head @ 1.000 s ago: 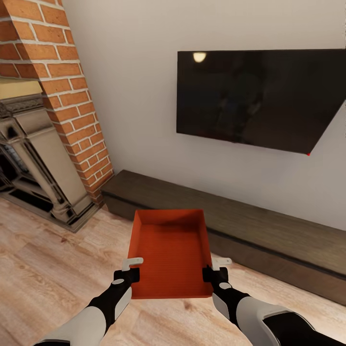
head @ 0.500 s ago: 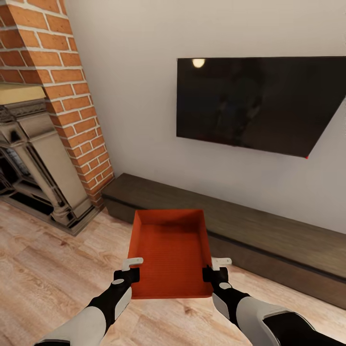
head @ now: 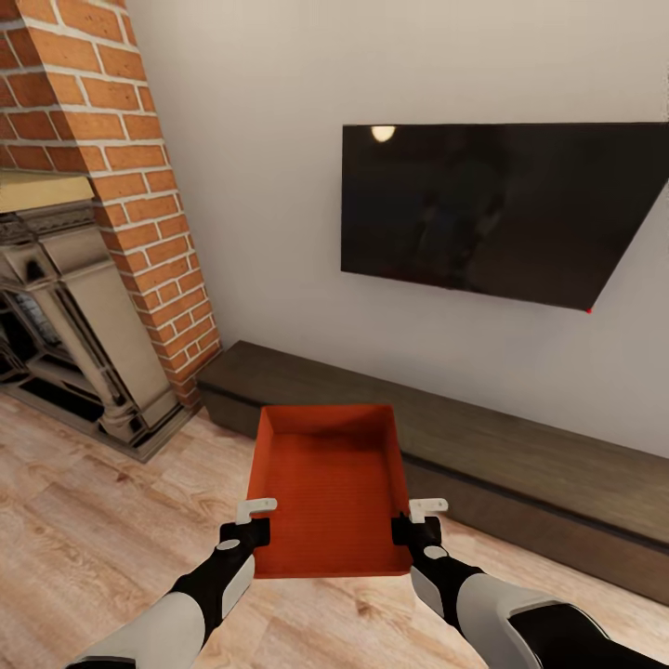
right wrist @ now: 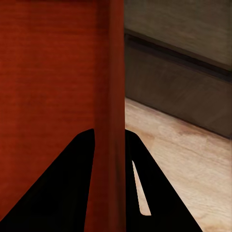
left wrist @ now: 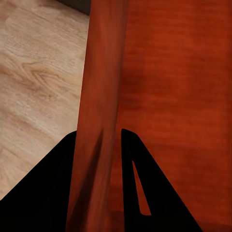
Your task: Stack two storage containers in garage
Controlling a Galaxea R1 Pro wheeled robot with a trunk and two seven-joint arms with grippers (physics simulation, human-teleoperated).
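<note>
While both grippers point(head: 253, 517) point(head: 420, 514) stayed clamped on container point(head: 330, 483) walls, we noted the scene drifting down in view: carry underway, living room.

A storage container point(head: 330, 488) sits out in front of the robot, held above the floor point(head: 84, 520) between the left claw point(head: 253, 520) on its left wall and the right claw point(head: 418, 518) on its right wall. Beyond it a low bench point(head: 520, 465) runs along the wall, with a TV point(head: 492, 209) mounted above. A fireplace point(head: 74, 279) stands to the left.
</note>
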